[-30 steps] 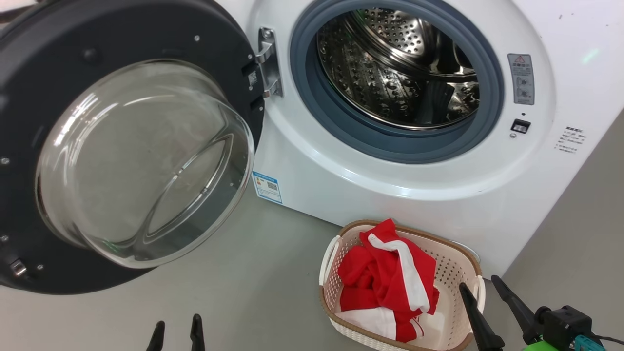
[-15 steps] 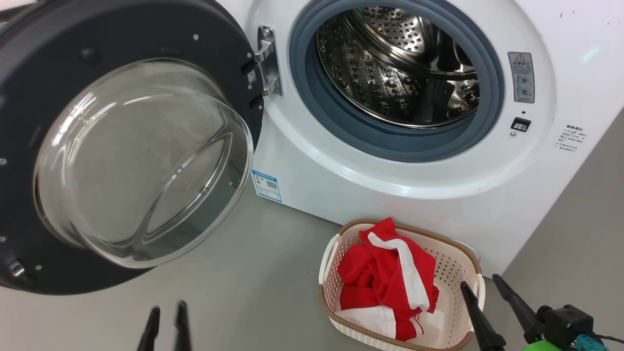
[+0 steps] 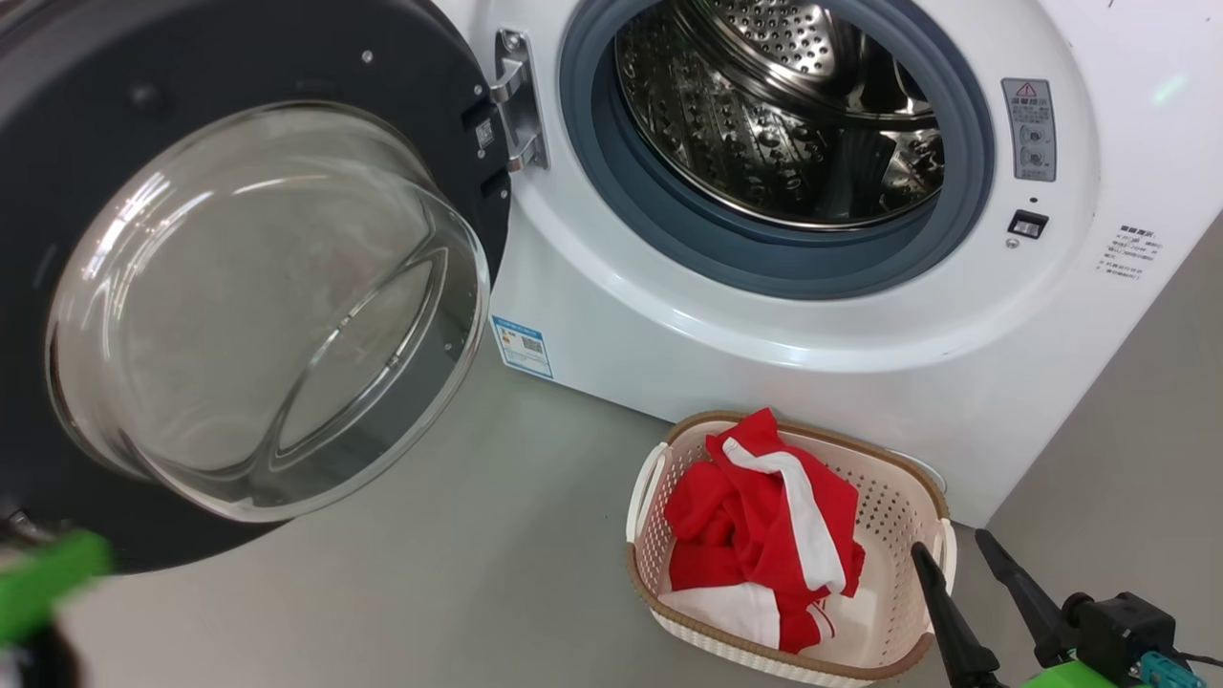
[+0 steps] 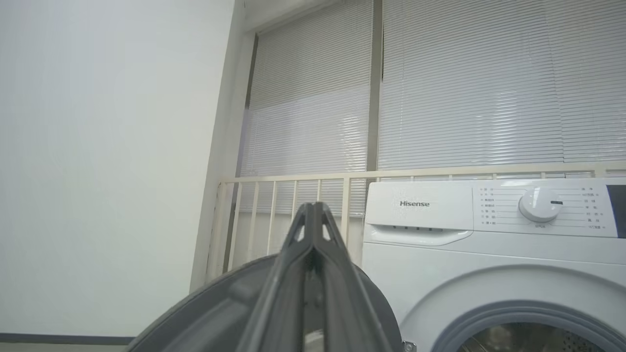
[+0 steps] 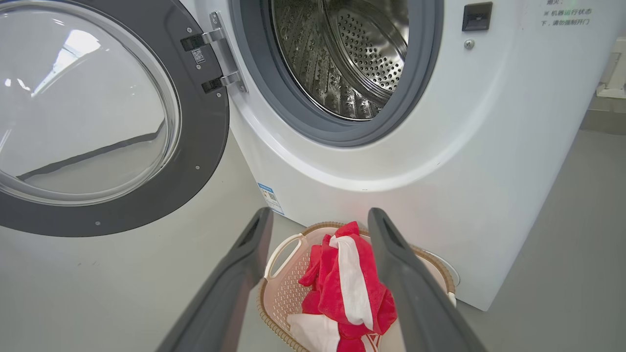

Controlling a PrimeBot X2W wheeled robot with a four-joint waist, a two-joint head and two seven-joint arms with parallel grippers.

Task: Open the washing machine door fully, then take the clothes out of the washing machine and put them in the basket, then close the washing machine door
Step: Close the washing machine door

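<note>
left gripper (image 4: 313,210) fingers pressed together, holding nothing, near rim of swung-out washing machine door (image 3: 287,57); right gripper (image 3: 949,543) spread wide, empty, by basket (image 3: 812,435) holding clothes (image 3: 764,516) on floor (image 3: 430,573) against washing machine (image 3: 764,354).

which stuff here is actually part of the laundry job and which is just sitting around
Part of the job:
- washing machine, drum looks empty
- washing machine door, swung open
- clothes, lying in the basket
- basket, on the floor by the machine's front

Just there:
- window blinds
- cream railing
- blue label low on the machine
</note>
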